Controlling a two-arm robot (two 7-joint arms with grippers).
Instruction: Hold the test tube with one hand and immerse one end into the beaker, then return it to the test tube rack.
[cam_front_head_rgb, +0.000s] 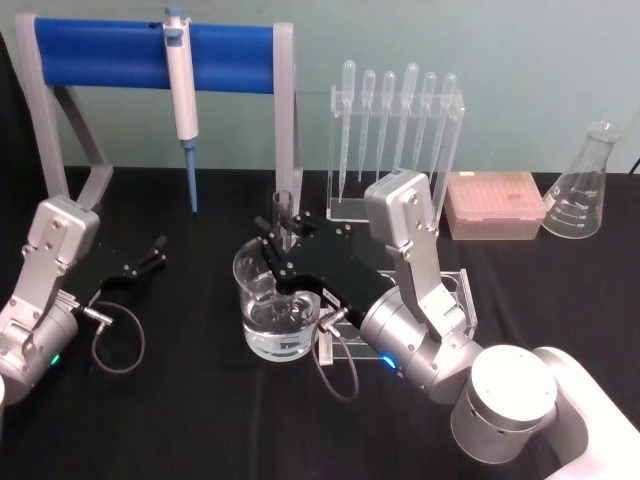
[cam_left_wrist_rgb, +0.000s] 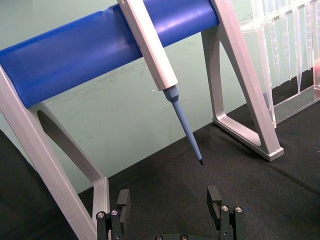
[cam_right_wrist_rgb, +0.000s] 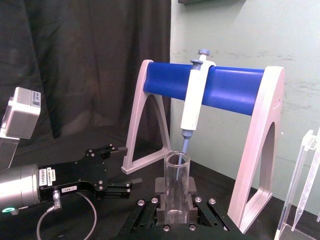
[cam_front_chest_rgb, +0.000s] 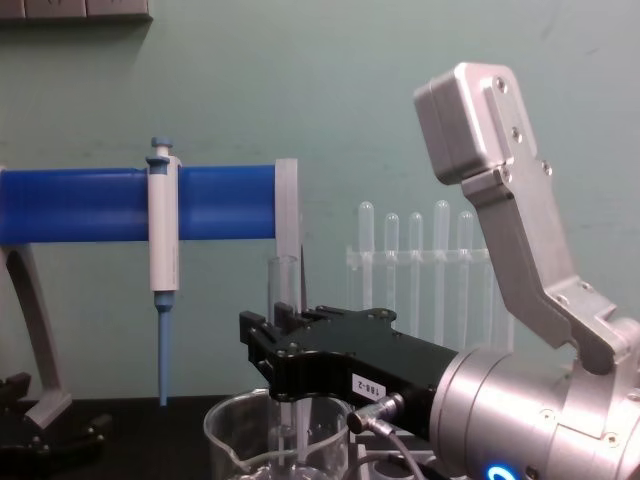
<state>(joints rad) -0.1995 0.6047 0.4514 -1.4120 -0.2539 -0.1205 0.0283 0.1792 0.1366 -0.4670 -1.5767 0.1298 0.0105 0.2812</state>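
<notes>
Right gripper (cam_front_head_rgb: 278, 250) clamped on the upright test tube (cam_front_head_rgb: 283, 212), lower end inside the beaker (cam_front_head_rgb: 258, 338) mid-counter: dip step in hand, next likely needs a straight lift clear of the rim toward the rack (cam_front_head_rgb: 462, 292); left gripper (cam_front_head_rgb: 152, 252) idle at left, jaws apart.

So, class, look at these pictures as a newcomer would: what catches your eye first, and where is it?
In the middle, the right claw grips the upright test tube, its lower end down inside the beaker. Behind on the left, a white-and-blue pipettor hangs from a bright blue stand. The left claw is parked open at the left.
</notes>
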